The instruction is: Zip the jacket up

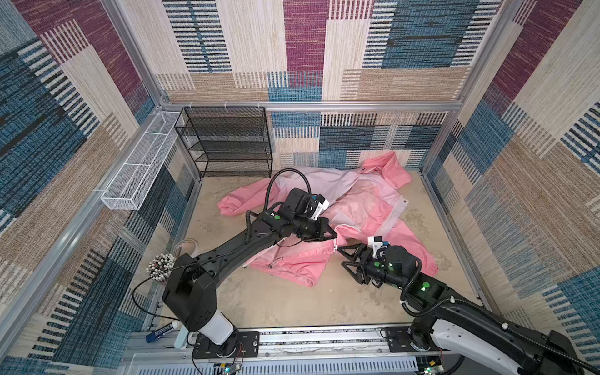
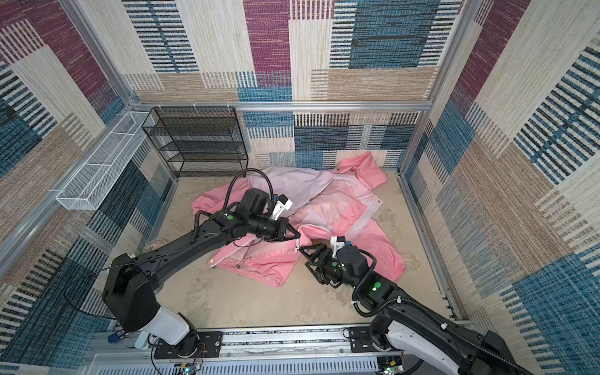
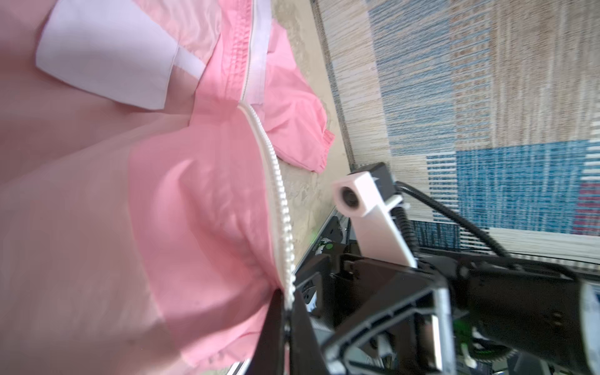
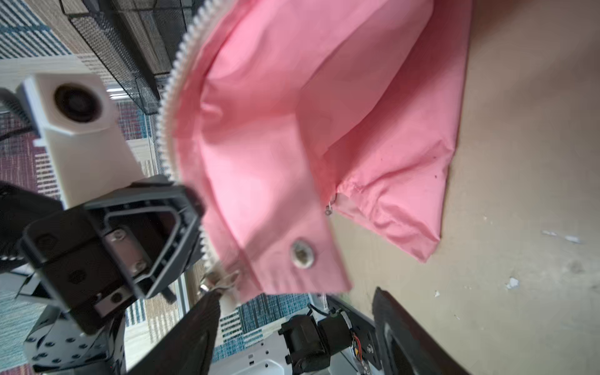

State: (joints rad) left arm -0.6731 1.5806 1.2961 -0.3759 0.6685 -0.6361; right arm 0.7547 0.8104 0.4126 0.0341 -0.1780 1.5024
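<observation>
Left wrist view shows left claw (image 3: 287, 295) clamped on jacket (image 3: 178, 211) zipper (image 3: 282, 207); right claw (image 4: 292, 298) apart

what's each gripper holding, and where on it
The left gripper pinches the jacket by its white zipper edge; the right gripper is open, holding nothing.

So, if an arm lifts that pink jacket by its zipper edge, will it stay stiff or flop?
Probably very floppy: the jacket lies in soft crumpled folds, sagging around the edge the left gripper pinches. Likely light, since the fabric looks thin. Perhaps slippery given its smooth surface, though the zipper teeth should offer some purchase.
</observation>
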